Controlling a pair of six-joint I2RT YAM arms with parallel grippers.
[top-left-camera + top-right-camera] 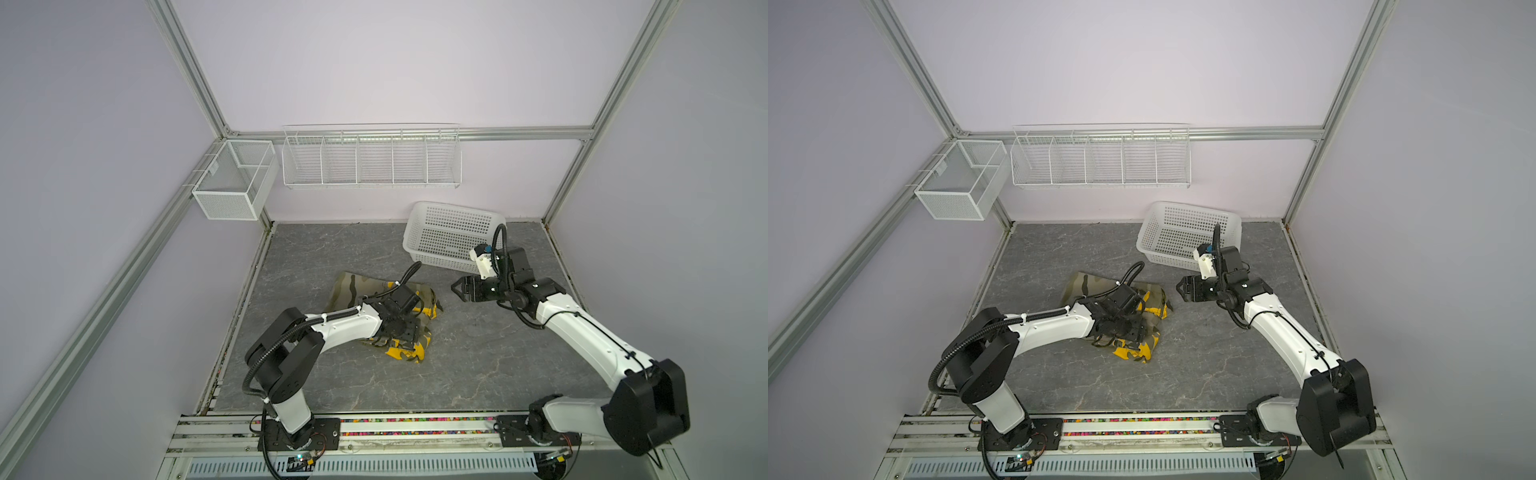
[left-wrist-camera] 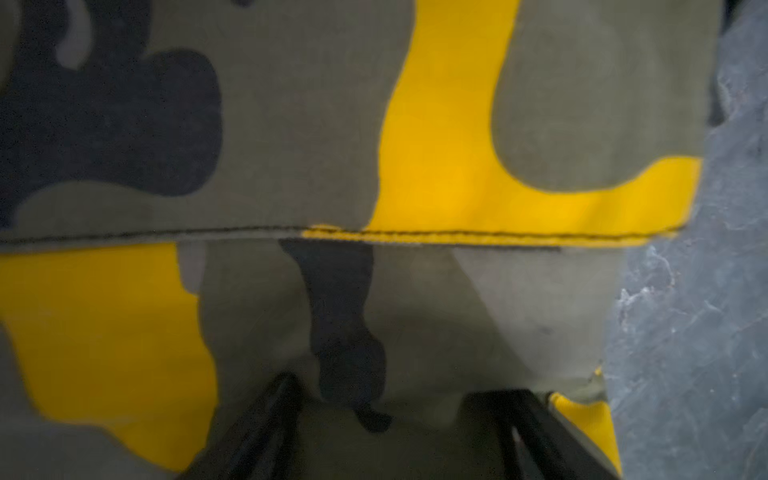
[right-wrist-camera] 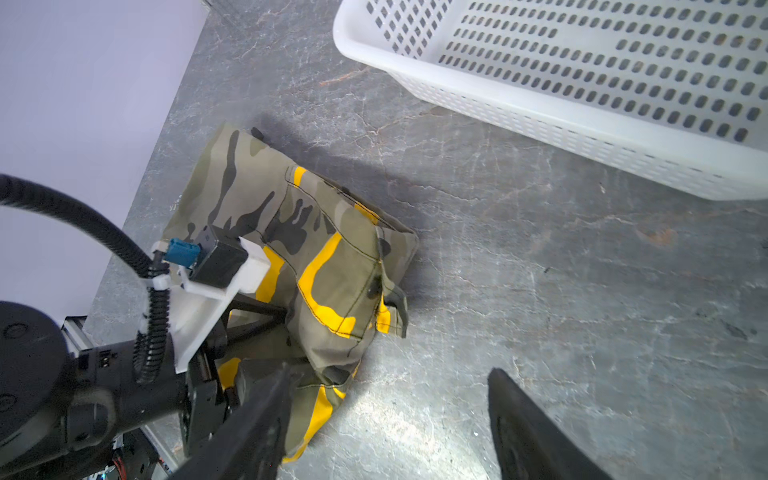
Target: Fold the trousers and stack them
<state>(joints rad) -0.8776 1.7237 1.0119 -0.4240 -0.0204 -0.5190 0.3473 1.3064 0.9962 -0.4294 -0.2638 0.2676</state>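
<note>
Evidently the trousers are lying as a folded bundle on the grey surface, left of the middle, with the white perforated basket well apart at the far right. The left gripper is held low over the near half of the bundle. In the left wrist view its jaws are seen spread, with flat cloth between and under them and no pinched fold. The right gripper is held off to the right of the bundle, and in the right wrist view its jaws are seen wide apart over bare surface, with nothing held.

The fold is judged to be loose: a yellow-patched end is seen sticking out at the near side. If the left arm is raised with a jaw dragging on the top layer, that layer could be pulled up and the fold undone. If the right arm is brought in low, the right edge, where a belt loop stands out, could be snagged or the bundle shoved sideways. A grasp on one layer only would let the rest fall open in carrying
</note>
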